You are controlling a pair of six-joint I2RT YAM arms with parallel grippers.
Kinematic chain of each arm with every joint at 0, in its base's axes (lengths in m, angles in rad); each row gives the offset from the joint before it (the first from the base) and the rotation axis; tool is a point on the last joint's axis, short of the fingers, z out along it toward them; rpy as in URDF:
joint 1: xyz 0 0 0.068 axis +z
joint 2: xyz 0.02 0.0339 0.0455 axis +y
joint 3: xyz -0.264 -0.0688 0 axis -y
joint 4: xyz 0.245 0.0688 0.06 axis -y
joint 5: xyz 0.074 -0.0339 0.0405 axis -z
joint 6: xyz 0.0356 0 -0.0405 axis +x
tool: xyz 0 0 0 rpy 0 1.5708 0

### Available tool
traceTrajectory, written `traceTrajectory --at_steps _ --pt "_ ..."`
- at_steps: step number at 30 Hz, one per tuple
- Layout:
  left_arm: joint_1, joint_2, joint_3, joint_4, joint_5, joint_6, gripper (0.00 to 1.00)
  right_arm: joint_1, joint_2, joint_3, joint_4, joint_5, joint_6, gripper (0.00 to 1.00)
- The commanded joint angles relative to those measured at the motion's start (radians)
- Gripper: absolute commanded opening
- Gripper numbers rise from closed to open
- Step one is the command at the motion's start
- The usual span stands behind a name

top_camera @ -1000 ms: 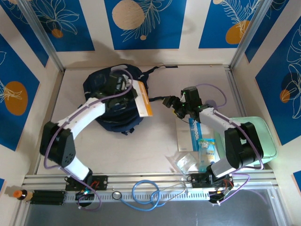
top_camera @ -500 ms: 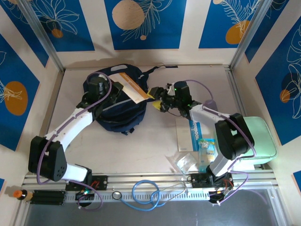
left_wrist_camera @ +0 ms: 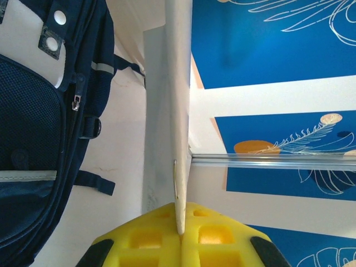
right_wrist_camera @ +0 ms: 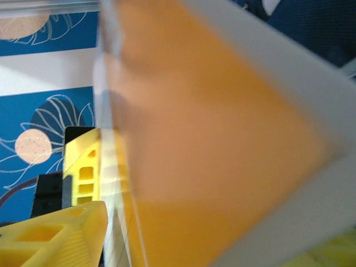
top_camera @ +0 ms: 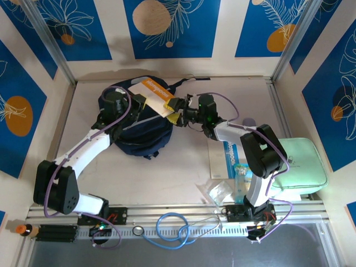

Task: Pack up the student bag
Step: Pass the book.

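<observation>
The student bag is a dark navy backpack lying at the back left of the table; its zip and pale patch show in the left wrist view. My left gripper hovers over the bag's top, shut on a thin orange and white book. The yellow fingers pinch the book's white edge. My right gripper has reached the book's near right corner. Its jaws stand apart with the orange cover between them, and one yellow finger shows at the lower left.
A mint green zip case lies at the right edge. A blue and white booklet and clear plastic packets lie in front of the right arm. A blue cable coils on the front rail. Patterned walls close the back and sides.
My left gripper has carried the book up and back over the bag and turned it flatter. My right arm has swung left to the book's corner, and its jaws have narrowed a little.
</observation>
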Motion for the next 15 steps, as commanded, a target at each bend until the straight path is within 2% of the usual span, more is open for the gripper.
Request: traceTrajectory --at_steps 1,4,8,13,15 --pt "-0.002 -0.018 -0.018 0.022 0.002 -0.011 0.0 0.005 0.01 0.014 0.091 0.006 0.028 0.64" --pt "-0.002 -0.022 -0.026 0.019 -0.001 -0.009 0.0 0.001 -0.001 -0.003 0.096 0.019 0.019 0.56" --pt "-0.002 -0.025 -0.04 0.015 -0.007 -0.008 0.0 -0.011 -0.02 -0.015 0.091 0.019 0.001 0.39" --pt "-0.002 -0.033 -0.03 -0.042 -0.02 0.031 0.0 -0.022 -0.045 0.009 0.009 -0.003 -0.055 0.21" --pt "-0.003 -0.036 -0.022 -0.075 -0.023 0.06 0.05 -0.025 -0.056 0.01 -0.01 -0.003 -0.078 0.13"
